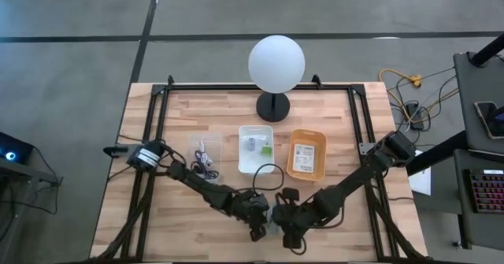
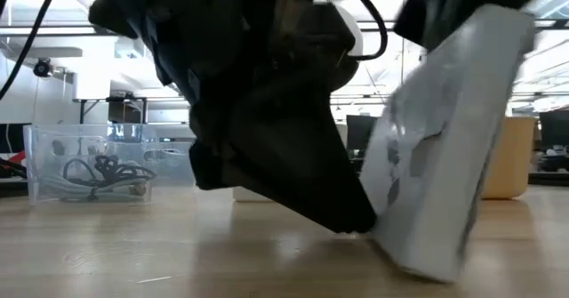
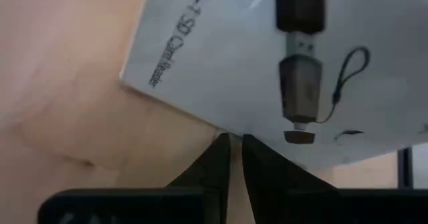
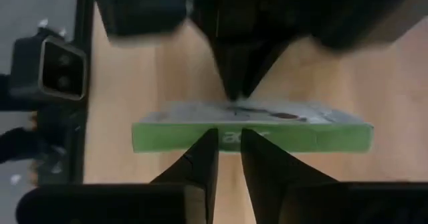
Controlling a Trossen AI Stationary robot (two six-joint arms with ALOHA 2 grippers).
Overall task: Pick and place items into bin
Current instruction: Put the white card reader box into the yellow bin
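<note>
At the tabletop's [image 1: 197, 232] near edge I see both arms' narrowed fingers pinching a stiff, light packet [image 2: 449, 138]; grip its edges.

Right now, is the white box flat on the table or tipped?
Tipped: the white box stands on one lower edge, leaning, pinched between the left gripper and right gripper.

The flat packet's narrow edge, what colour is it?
Green along the white packet's edge, seen best in the right wrist view.
</note>
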